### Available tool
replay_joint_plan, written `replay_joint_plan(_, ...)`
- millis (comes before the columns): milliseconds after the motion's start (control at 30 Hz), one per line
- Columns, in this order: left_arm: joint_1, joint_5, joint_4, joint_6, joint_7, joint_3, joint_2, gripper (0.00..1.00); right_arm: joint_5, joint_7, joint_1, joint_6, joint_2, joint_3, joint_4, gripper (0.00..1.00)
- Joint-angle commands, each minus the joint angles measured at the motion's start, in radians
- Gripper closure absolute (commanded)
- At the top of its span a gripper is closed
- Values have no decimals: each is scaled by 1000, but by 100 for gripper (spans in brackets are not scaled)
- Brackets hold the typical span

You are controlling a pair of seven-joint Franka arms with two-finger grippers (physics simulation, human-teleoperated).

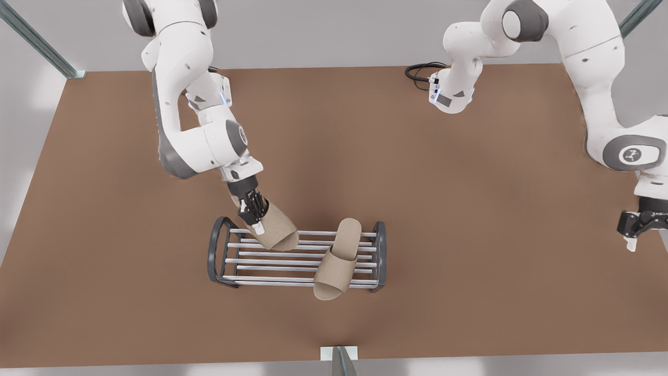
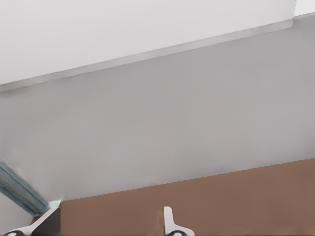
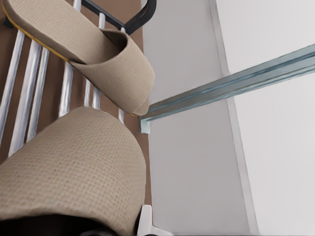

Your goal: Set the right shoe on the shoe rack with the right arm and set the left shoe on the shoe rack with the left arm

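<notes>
Right gripper (image 1: 255, 216): mine, low over the end of the shoe rack at the front view's left; fingers clamped on the slipper there, and largely in view in front of it. In the right wrist view one white fingertip (image 3: 146, 219) shows beside the slipper's upper.
Held slipper (image 1: 275, 228): beige, tilted, toe down over the rear bars. I cannot tell whether its toe touches the bars. Its heel is partly covered by my gripper.
Second slipper (image 1: 338, 259): beige, lying across the bars near the end at the front view's right, free of any gripper; its open end juts past the front bar towards the camera. In the right wrist view (image 3: 83, 51) it is cut off at the frame edge.
Shoe rack (image 1: 297, 258): silver bars between two dark arched end frames, standing on the brown table (image 1: 469, 219).
Left gripper (image 1: 637, 230): mine, hanging well clear of the rack at the front view's right edge, waiting; fingers spread, nothing between them. The left wrist view catches only the tips (image 2: 168, 222).
Cable (image 1: 420, 72): black loop at the table's far edge, partly behind the left arm.
</notes>
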Motion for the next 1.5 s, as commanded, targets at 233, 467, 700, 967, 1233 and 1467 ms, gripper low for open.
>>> replay_joint_plan(233,-88,896,52,-811,-2028,-500,14,0,-392,342,299,8,227,-332,66,79)
replay_joint_plan(467,-97,809,256,-1116,-1606,-405,37,0,-392,463,307,7,302,-451,59,79)
replay_joint_plan(700,-117,818,210,-889,-2146,-406,46,0,-392,551,331,7,373,-487,80,79)
replay_joint_plan(967,-102,741,224,-960,-2005,-402,-40,0,-393,564,532,8,430,-638,-12,79)
replay_joint_plan(1233,-95,744,224,-997,-1967,-394,-63,0,-393,610,527,8,456,-654,-12,0)
replay_joint_plan(1467,-91,733,224,-1057,-1772,-307,-73,0,-395,610,521,8,477,-655,-1,0)
